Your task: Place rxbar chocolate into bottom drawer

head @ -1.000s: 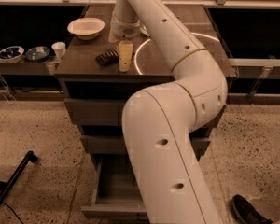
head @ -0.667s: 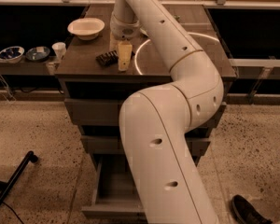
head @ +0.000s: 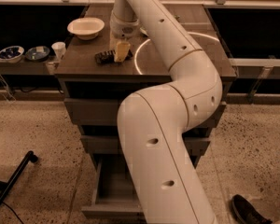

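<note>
The rxbar chocolate (head: pixel 104 57) is a small black bar lying flat on the dark cabinet top (head: pixel 84 64), near its front left part. My gripper (head: pixel 122 51) hangs down from the white arm over the cabinet top, its pale tip right at the bar's right end, touching or nearly touching it. The bottom drawer (head: pixel 109 208) stands pulled open at the foot of the cabinet. Its inside looks empty where it shows, and my arm hides its right part.
A white bowl (head: pixel 86 27) sits at the cabinet top's back left. A low shelf on the left carries two blue bowls (head: pixel 11 53) and a white cup (head: pixel 59 49). Two shallower drawers (head: pixel 91 111) are shut. A black stand leg (head: pixel 14 183) and a shoe (head: pixel 246 211) lie on the floor.
The arm's big lower links have shifted slightly to the left. The gripper and the bar stay at about the same spot on the cabinet top.
</note>
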